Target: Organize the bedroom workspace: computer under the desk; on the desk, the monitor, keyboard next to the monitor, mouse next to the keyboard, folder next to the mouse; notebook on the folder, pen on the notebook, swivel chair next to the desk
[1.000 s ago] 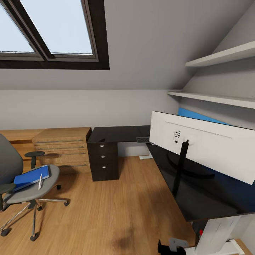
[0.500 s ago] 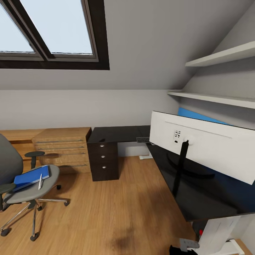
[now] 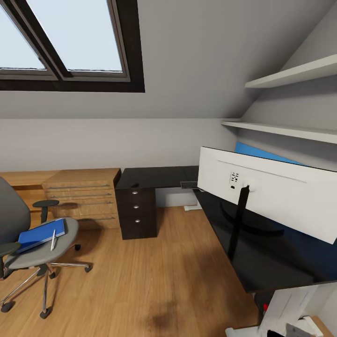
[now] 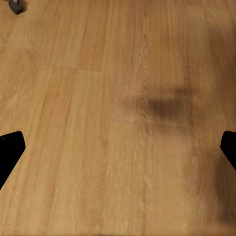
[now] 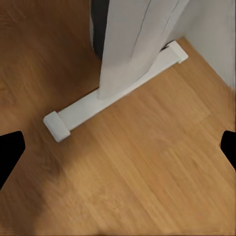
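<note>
**Attic workspace, most of the sorting not yet done**

Sloped grey walls and a skylight frame the scene in front of you, with the long black desk (image 3: 262, 262) running along your right and turning the corner to its drawer unit (image 3: 136, 210) with silver knobs. You already have the monitor (image 3: 276, 192) standing on the desk, white back toward you, so that part of the job looks settled. Behind it, near the corner, a dark grilled strip (image 3: 189, 185) may be the keyboard, though it is too small for you to be sure.

Off to your left, the swivel chair (image 3: 32, 243) stands well apart from the desk, carrying the blue folder (image 3: 40, 234) flat on its seat with the pen (image 3: 53, 239) lying on top. The notebook cannot be made out.

Both arms hang low over the plank floor (image 3: 140, 281). Your left gripper (image 4: 118, 152) has its dark fingertips at opposite edges of its wrist view, spread wide and holding nothing; your right gripper (image 5: 118, 152) is likewise spread and empty, looking down at the desk's white foot (image 5: 113, 98). That suits travelling: you will likely need to roll toward the chair before reaching for the folder.
</note>
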Controlling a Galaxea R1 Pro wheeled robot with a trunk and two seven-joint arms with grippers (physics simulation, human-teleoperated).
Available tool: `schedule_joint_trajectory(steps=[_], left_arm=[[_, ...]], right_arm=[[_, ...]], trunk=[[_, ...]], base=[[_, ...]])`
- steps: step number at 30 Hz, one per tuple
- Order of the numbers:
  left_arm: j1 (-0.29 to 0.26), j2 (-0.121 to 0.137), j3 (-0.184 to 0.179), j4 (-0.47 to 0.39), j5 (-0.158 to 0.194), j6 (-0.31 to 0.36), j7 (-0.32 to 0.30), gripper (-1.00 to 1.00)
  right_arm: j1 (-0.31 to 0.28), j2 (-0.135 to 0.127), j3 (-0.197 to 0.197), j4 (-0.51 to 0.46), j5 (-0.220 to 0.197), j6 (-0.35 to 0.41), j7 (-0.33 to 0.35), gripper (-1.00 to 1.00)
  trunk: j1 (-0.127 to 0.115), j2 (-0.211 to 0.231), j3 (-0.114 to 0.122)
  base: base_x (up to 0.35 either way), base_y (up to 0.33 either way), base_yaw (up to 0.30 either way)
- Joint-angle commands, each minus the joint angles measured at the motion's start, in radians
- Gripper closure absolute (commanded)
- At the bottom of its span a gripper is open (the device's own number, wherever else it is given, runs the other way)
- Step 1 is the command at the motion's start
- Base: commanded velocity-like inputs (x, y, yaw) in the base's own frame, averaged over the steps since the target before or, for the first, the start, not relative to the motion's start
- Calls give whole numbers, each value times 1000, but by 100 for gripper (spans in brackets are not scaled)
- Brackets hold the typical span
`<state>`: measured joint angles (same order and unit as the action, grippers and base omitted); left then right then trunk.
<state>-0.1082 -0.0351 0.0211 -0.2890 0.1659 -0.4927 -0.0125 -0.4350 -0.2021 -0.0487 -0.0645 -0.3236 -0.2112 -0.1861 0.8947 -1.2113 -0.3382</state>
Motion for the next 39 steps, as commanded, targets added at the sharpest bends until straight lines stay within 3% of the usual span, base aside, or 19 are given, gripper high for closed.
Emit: schedule_joint_trajectory(steps=[1, 2, 7, 15, 17, 21, 25, 35, 39], left_arm=[[-1, 0, 2, 1, 3, -3, -1, -100], [-1, 0, 2, 1, 3, -3, -1, -100], [-1, -1, 2, 1, 4, -3, -1, -100], [-1, -2, 2, 1, 4, -3, -1, -100], [-1, -2, 2, 1, 4, -3, -2, -100], [-1, -3, 2, 1, 4, -3, -2, -100], [-1, -4, 1, 1, 4, -3, -4, -100], [-1, -7, -2, 1, 1, -3, -6, -100], [-1, -8, -3, 1, 1, -3, -7, -100]], right_arm=[[-1, -9, -4, 1, -19, -4, 6, -100], [-1, -29, -4, 1, -46, -4, 15, -100], [-1, -96, -8, -3, -95, -8, 32, -100], [-1, -184, -24, -87, -114, -19, 27, -100], [-1, -217, -54, -133, -125, 0, 24, -100], [-1, -247, -112, -201, -134, 51, 21, -100], [-1, -268, -147, -280, -137, 89, 7, -100], [-1, -291, -165, -516, -138, 136, -114, -100], [-1, -292, -167, -665, -139, 228, -178, -100]], trunk=[[0, -1, -1], [0, -1, -1], [0, -1, -1], [0, -1, -1], [0, -1, -1], [0, -1, -1], [0, -1, -1], [0, -1, -1], [0, -1, -1]], base=[[0, 0, 0], [0, 0, 0], [0, 0, 0], [0, 0, 0], [0, 0, 0], [0, 0, 0], [0, 0, 0], [0, 0, 0], [0, 0, 0]])
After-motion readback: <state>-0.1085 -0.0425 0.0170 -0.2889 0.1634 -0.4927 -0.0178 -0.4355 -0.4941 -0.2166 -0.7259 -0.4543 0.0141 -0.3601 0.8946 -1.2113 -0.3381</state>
